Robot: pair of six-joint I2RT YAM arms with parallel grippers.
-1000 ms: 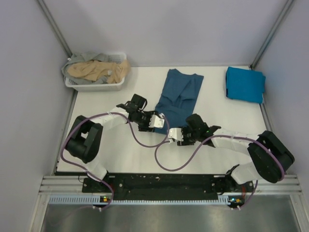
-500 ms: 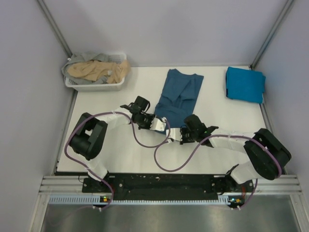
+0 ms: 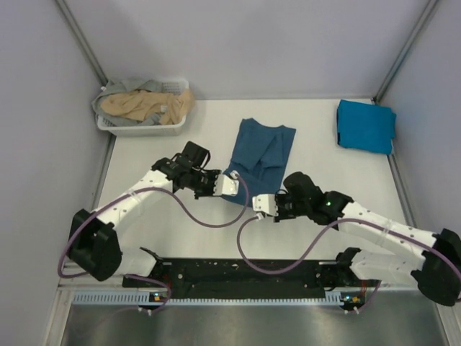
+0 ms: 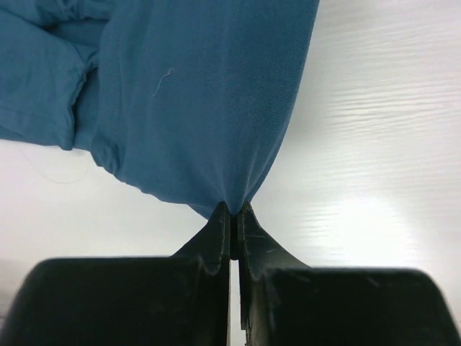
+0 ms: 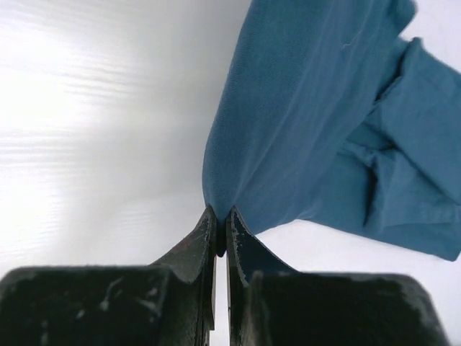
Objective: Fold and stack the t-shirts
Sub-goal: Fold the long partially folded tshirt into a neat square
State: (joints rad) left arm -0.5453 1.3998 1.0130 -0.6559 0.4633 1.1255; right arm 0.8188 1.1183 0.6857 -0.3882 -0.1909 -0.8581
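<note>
A dark teal-blue t-shirt point(image 3: 261, 146) lies partly folded at the table's middle. My left gripper point(image 3: 233, 180) is shut on its near left corner; in the left wrist view the cloth point(image 4: 194, 101) rises from the pinched tips of that gripper point(image 4: 235, 213). My right gripper point(image 3: 263, 203) is shut on the near right corner, and the shirt point(image 5: 317, 108) fans out from the closed tips of this gripper point(image 5: 222, 216). A folded cyan-blue t-shirt point(image 3: 365, 126) rests at the far right. Tan point(image 3: 148, 105) and grey point(image 3: 128, 87) t-shirts lie crumpled in the basket.
The white slatted basket point(image 3: 144, 130) stands at the far left corner. Grey walls close the table on the left, back and right. Purple cables point(image 3: 216, 216) loop from both wrists over the near table. The arm bases sit on the black rail point(image 3: 238, 270).
Both grippers have closed on the dark shirt's near edge. The shirt has slid toward the near side and a little left. Both arms have shifted, their elbows swinging outward.
</note>
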